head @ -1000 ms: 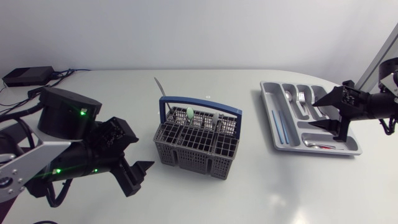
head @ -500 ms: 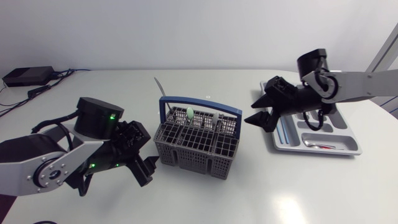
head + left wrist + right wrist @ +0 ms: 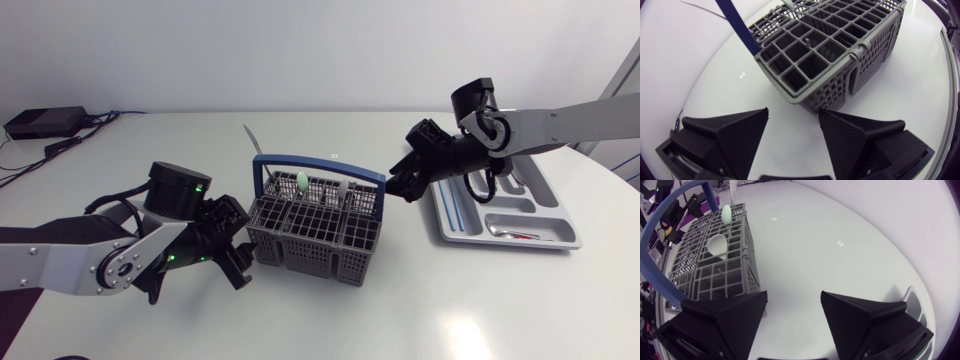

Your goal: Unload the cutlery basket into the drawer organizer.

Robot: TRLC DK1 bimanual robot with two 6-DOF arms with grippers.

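While green-tipped utensil [image 3: 303, 181] stands in cutlery basket [image 3: 310, 255], spoon [image 3: 512, 233] in drawer organizer [image 3: 560, 240]

Grey lattice cutlery basket [image 3: 310, 250], blue handle [image 3: 320, 162]; mint-green utensil [image 3: 303, 181]; silver-grey drawer organizer [image 3: 515, 207]; white table [image 3: 450, 310].
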